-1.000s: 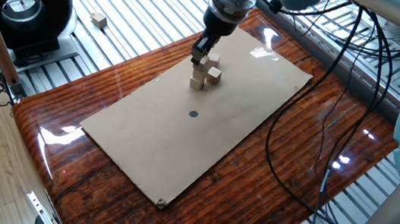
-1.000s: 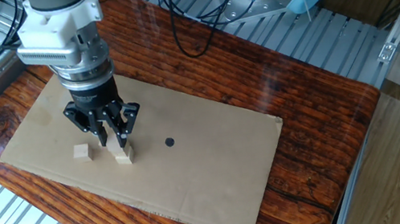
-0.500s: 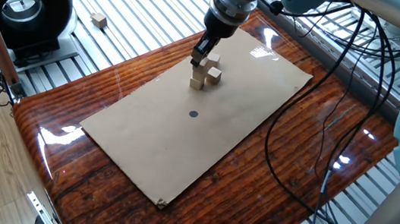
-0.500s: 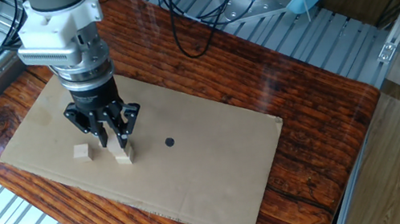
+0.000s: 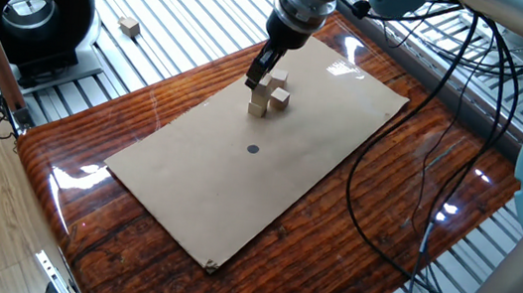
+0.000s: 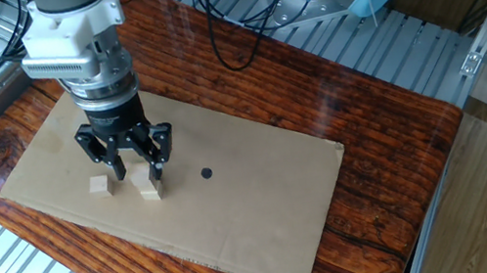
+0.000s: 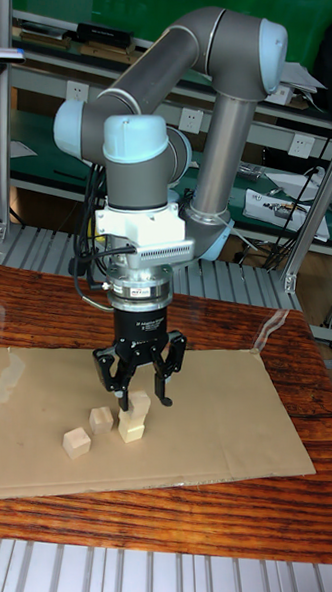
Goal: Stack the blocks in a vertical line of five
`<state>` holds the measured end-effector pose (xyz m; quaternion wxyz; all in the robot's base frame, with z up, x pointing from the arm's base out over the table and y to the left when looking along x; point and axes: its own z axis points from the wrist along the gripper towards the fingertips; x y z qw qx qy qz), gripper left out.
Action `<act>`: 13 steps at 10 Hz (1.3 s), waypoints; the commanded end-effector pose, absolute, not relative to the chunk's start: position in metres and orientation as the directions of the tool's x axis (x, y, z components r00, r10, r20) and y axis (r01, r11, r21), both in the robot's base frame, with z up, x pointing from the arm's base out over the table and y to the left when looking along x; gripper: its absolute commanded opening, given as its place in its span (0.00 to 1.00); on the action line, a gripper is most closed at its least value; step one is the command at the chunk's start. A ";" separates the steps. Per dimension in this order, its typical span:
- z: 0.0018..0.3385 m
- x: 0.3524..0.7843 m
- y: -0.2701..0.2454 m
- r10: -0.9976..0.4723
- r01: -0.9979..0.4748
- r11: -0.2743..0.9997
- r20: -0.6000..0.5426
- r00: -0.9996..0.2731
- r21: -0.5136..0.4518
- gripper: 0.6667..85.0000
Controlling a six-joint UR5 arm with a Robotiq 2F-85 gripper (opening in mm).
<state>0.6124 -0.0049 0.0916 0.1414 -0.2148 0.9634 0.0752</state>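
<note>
Your two-finger gripper hangs with its jaws spread wide, holding nothing, straddling the top of a short stack of three pale tan wooden cubes that stands on the large flat brown cardboard sheet. In the tall fixed view you can see the dark fingertips on either side of the top cube with a clear gap only to the right one, so the cube is not pinched. The top cube sits a little skewed on the one below. Just beside the stack you have a fourth, loose tan cube, and a fifth tan cube lies a bit farther out, both flat on the cardboard. From the other fixed view the gripper stands above the stack, with one single cube beside it. A sixth small tan cube lies well apart, off the glossy red-brown wooden table, on the ribbed metal surface near a black round device. A small dark round spot marks the cardboard near the stack.
</note>
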 end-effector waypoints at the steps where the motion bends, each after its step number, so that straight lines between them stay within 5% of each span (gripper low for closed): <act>1: 0.098 0.615 -0.007 -0.403 -0.449 0.890 -0.317 -0.859 0.085 0.69; 7: 0.151 0.606 -0.031 -0.461 -0.498 0.865 -0.286 -0.840 0.068 0.66; 13: 0.139 0.576 -0.071 -0.559 -0.573 0.819 -0.237 -0.794 -0.014 0.59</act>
